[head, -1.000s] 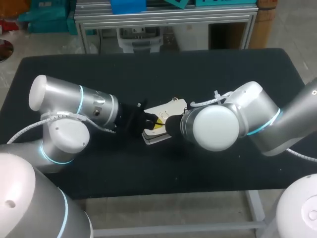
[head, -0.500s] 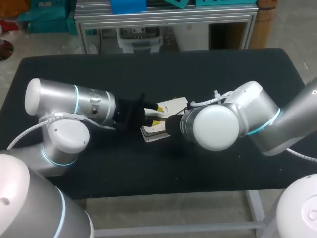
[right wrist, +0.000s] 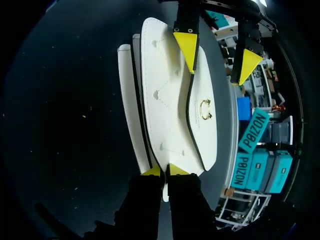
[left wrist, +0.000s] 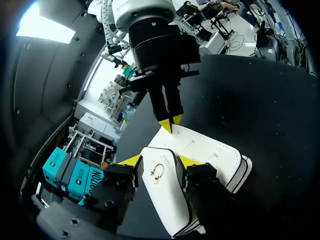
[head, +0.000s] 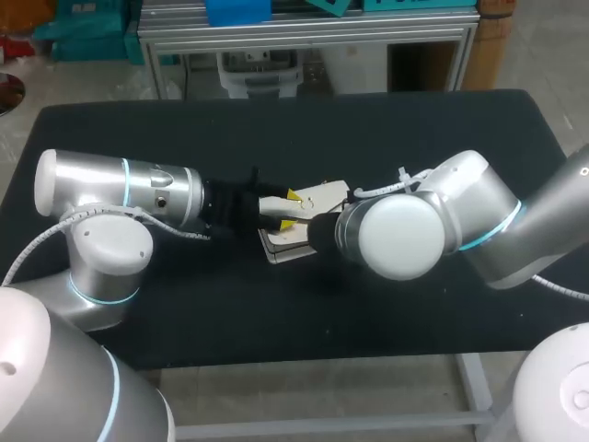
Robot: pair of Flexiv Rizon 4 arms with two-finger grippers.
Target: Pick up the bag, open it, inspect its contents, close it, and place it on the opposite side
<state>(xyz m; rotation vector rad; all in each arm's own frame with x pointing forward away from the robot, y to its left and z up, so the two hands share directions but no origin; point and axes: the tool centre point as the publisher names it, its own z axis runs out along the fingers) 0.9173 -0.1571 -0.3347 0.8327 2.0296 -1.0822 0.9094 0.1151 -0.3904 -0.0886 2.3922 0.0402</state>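
Obs: Left arm had swung back toward the table's (head: 276, 129) left edge over the last sec. Its wrist had levelled, and the left gripper (left wrist: 159, 161) had shifted a bit toward the far edge. Right arm: no shift seen.

Chk: Bag pos.?

Obs: The bag (head: 322, 193) lay flat at mid-table, btwn the two grippers. Long axis ran approx. left edge to right edge, tilted slightly toward the far-right corner.

Chk: Fingers?

Obs: The right gripper (right wrist: 165, 171) had its tips together, clamped on the bag's end nearest the right edge. The left gripper's tips were apart, straddling the flap (left wrist: 165, 200) at the other end, one tip each side, w/ the clasp (left wrist: 157, 173) btwn them. Squeeze from both sides not evident, so logged as not gripping.

Chk: Key relation for next move?

Obs: The flap sat directly btwn the left fingers, running lengthwise along the bag. Judged: left arm was the one placed to take the flap, while right only anchored the bag. Closing dir. ran across the flap's width, so slip was a risk.
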